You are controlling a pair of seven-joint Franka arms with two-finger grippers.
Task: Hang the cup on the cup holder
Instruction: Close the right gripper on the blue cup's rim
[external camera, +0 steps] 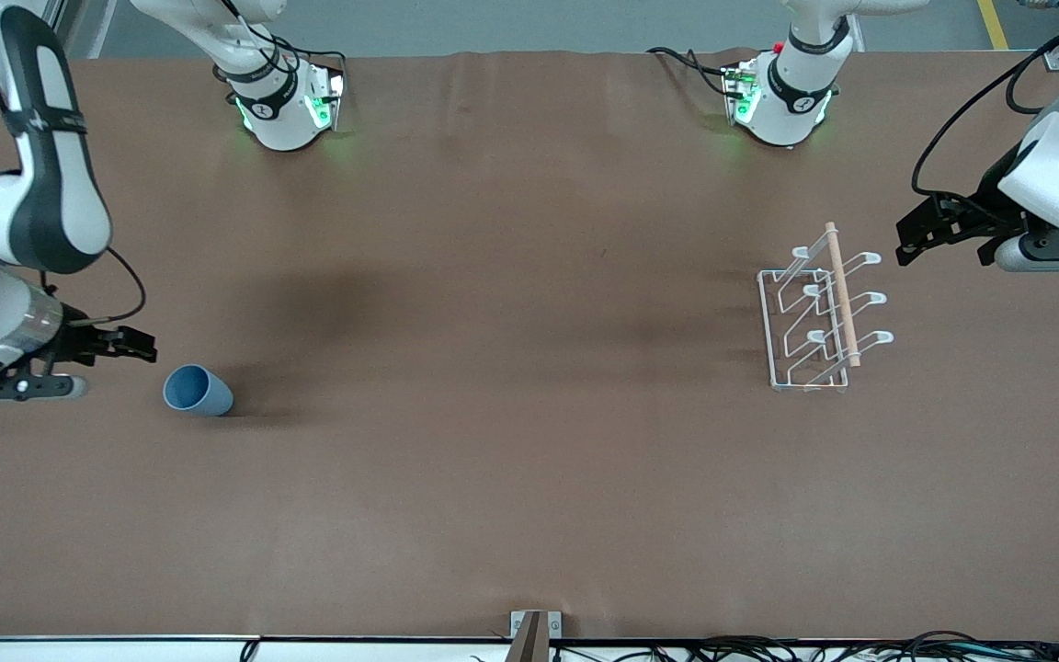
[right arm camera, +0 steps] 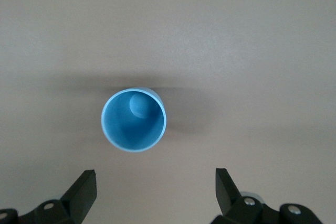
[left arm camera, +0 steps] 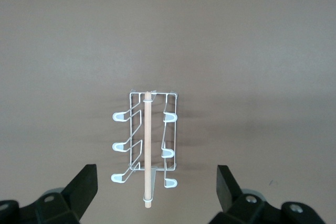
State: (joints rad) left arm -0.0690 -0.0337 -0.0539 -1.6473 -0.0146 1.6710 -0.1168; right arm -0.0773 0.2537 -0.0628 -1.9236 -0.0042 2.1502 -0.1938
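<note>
— Toward the right arm's end of the table (external camera: 511,478), what did we find?

— We found the cup (external camera: 198,391), light blue, standing on the brown table with its mouth up. In the right wrist view we looked straight down into the cup (right arm camera: 134,120) and saw its round bottom.

— And the right end effector (external camera: 139,347)?

— We saw it just beside the cup, well above the table and not touching it. Its fingers (right arm camera: 84,190) stood wide apart and held nothing.

— Where was the holder (external camera: 814,317)?

— We saw it toward the left arm's end of the table, well apart from the cup. It stood upright on its rectangular wire base, with looped prongs in two rows and a wooden rod (external camera: 842,292) along the top. We saw no cup on any prong.

— What did we note of the left end effector (external camera: 916,241)?

— We noted it in the air near the holder, on the side toward the left arm's end. In its wrist view the holder (left arm camera: 149,148) lay between its two fingers (left arm camera: 84,187), which were spread wide and empty.
</note>
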